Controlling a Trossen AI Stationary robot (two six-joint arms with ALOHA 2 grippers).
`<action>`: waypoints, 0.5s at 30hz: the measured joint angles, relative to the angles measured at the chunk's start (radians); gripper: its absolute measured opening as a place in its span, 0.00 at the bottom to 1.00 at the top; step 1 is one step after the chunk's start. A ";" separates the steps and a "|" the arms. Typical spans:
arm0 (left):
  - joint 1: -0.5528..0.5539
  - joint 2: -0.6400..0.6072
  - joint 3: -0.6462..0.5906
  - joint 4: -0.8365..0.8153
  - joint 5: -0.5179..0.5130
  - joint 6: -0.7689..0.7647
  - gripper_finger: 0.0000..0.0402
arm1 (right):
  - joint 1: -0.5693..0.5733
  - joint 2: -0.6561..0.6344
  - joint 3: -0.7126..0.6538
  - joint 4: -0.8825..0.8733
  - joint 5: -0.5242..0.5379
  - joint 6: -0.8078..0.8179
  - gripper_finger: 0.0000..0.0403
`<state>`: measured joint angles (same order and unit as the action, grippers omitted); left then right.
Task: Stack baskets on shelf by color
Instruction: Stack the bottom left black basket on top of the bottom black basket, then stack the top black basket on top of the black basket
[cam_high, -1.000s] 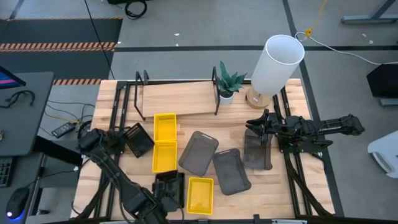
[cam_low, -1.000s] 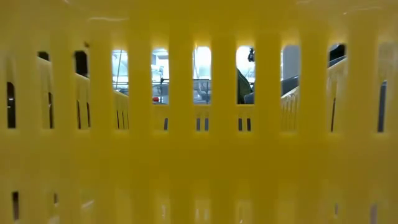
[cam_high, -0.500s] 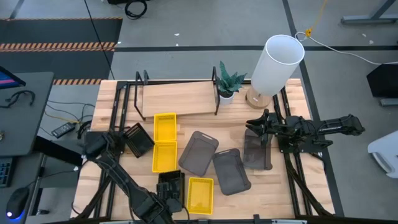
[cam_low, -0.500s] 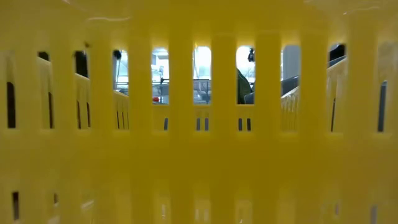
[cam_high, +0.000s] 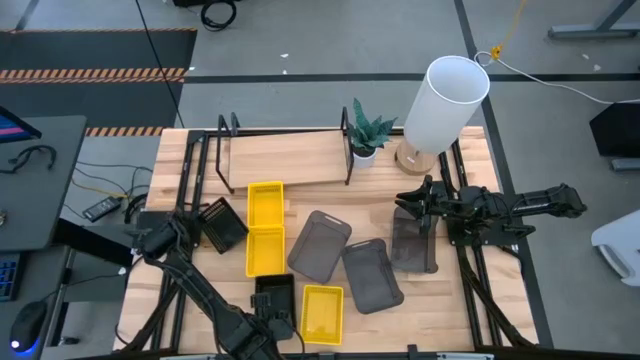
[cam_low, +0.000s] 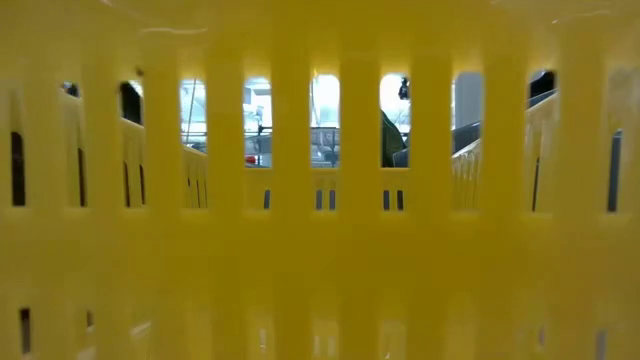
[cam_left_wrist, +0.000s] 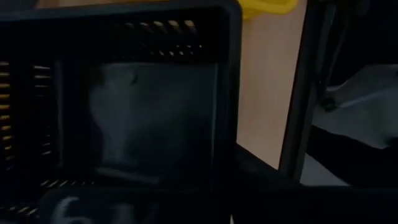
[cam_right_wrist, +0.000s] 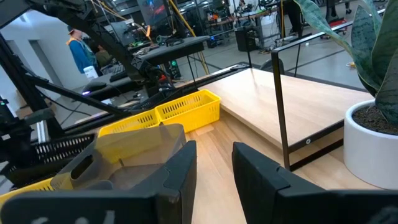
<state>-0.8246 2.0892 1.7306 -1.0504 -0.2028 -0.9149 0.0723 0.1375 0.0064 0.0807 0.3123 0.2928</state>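
Note:
A small black basket (cam_high: 275, 292) lies flat near the table's near edge and fills the left wrist view (cam_left_wrist: 124, 106). My left gripper (cam_high: 266, 322) is just on its near side. The second black basket (cam_high: 222, 225) lies at the left. Two yellow baskets (cam_high: 265, 228) lie end to end in front of the shelf (cam_high: 285, 158). A third yellow basket (cam_high: 322, 312) lies at the near edge. My right gripper (cam_right_wrist: 214, 165) is open and empty, beside a grey basket (cam_high: 413, 245). Two more grey baskets (cam_high: 345, 260) lie mid-table.
A potted plant (cam_high: 367, 135) and a white cylinder lamp (cam_high: 445, 100) stand at the shelf's right end. The near yellow basket's slotted wall (cam_low: 320, 250) blocks the low view. Bare wood (cam_high: 450, 290) shows at the near right.
My left gripper has moved down and is opening at the small black basket's near side. The basket has been lowered onto the table and now shows more fully.

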 joint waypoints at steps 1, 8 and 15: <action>0.000 0.000 0.000 0.000 -0.001 -0.008 0.17 | 0.000 0.000 0.000 0.000 0.000 0.000 0.27; 0.004 -0.019 -0.001 -0.024 0.025 -0.024 0.40 | 0.000 0.000 0.000 0.000 0.000 0.000 0.27; -0.023 -0.128 -0.001 -0.206 -0.160 -0.102 0.47 | 0.000 0.000 0.000 0.000 0.000 0.000 0.27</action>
<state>-0.8471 1.9609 1.7298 -1.2566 -0.3627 -1.0168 0.0723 0.1371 0.0067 0.0807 0.3126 0.2928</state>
